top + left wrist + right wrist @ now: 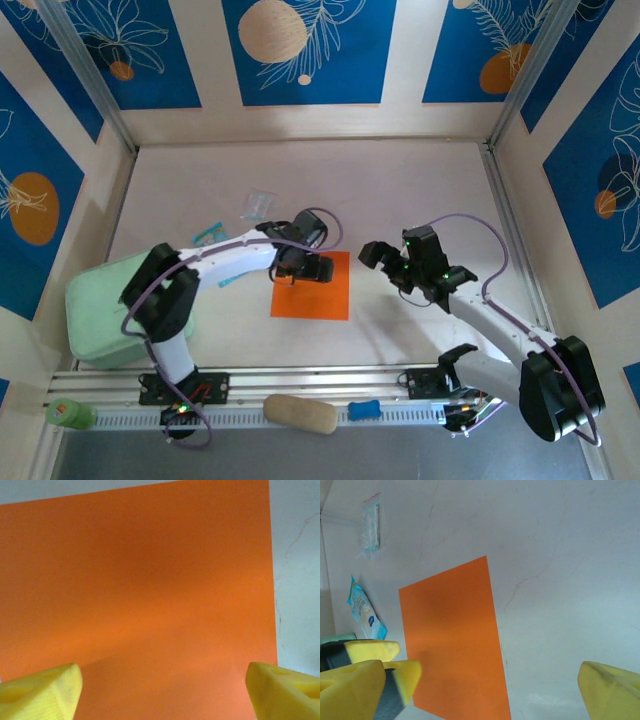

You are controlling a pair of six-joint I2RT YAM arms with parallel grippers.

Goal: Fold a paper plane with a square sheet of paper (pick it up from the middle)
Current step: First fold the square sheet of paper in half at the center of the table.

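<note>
Just left of the middle in the top view, the left gripper [298,270] hangs over the top left corner of the square sheet of paper [322,297], its yellow fingers [45,690] spread wide. The orange sheet lies flat in the middle. To its right, the right gripper [385,264] is wide too, holding nothing.

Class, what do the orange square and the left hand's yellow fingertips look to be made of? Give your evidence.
Orange square: likely thin matte paper; it lies flat, with even colour and no glare. Fingertips of the left hand: probably moulded plastic or rubber; opaque yellow, with a finely textured face.
</note>
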